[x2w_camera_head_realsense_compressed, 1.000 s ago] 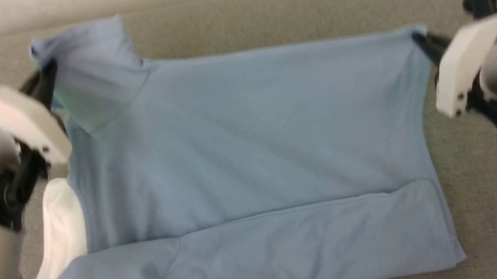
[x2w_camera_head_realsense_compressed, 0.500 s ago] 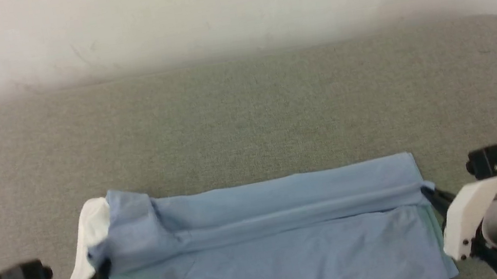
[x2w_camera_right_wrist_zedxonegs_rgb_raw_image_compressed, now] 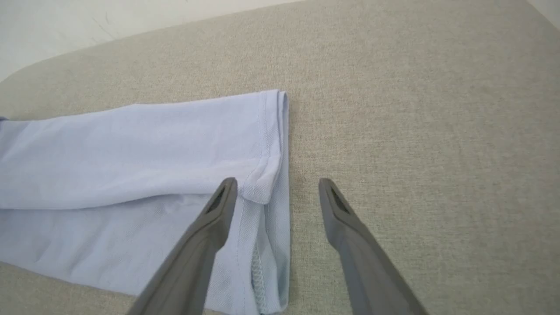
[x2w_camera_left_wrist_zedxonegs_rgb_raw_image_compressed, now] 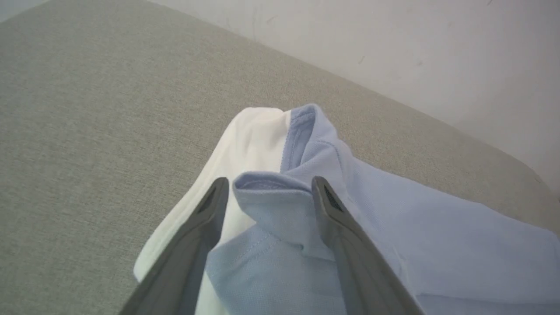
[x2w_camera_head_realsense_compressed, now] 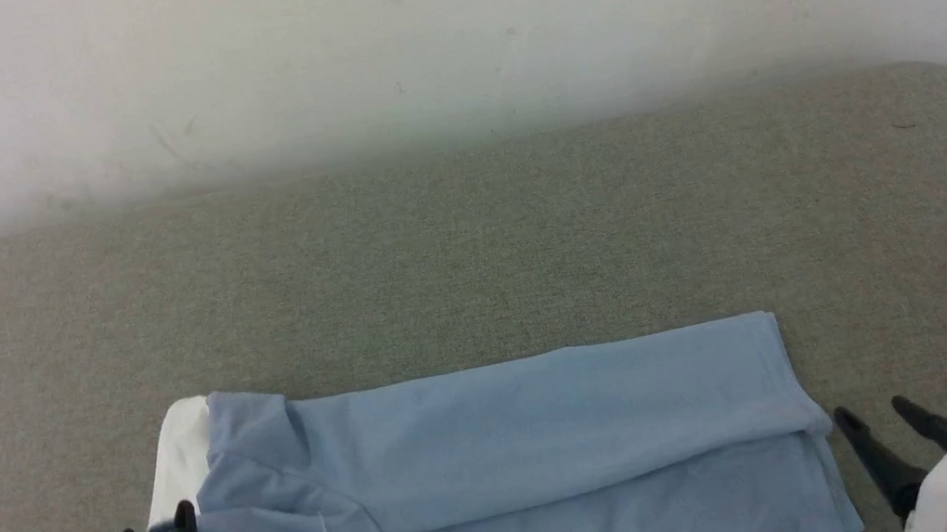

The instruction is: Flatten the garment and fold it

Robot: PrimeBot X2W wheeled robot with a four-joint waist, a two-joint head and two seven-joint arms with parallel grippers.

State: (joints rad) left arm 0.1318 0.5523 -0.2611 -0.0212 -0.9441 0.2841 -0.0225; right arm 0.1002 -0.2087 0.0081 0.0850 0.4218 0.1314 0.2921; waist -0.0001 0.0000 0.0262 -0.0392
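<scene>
Left gripper (x2w_camera_left_wrist_zedxonegs_rgb_raw_image_compressed: pixel 270 181) is wide open with a fold of blue cloth sitting between its fingers, white collar (x2w_camera_left_wrist_zedxonegs_rgb_raw_image_compressed: pixel 245 135) poking out just past the tips. Right gripper (x2w_camera_right_wrist_zedxonegs_rgb_raw_image_compressed: pixel 278 181) is open too, one finger over the hem corner, the other over bare grey cushion (x2w_camera_right_wrist_zedxonegs_rgb_raw_image_compressed: pixel 415 131). The shirt (x2w_camera_head_realsense_compressed: pixel 507 430) lies folded into a long band running between the two grippers, flat on the cushion.

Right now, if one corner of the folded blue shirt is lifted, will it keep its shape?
Probably not: the shirt lies in soft, curling layers, so it would likely sag and unfold. The thin knit looks light. The textured gray surface may drag on it if pushed.
</scene>
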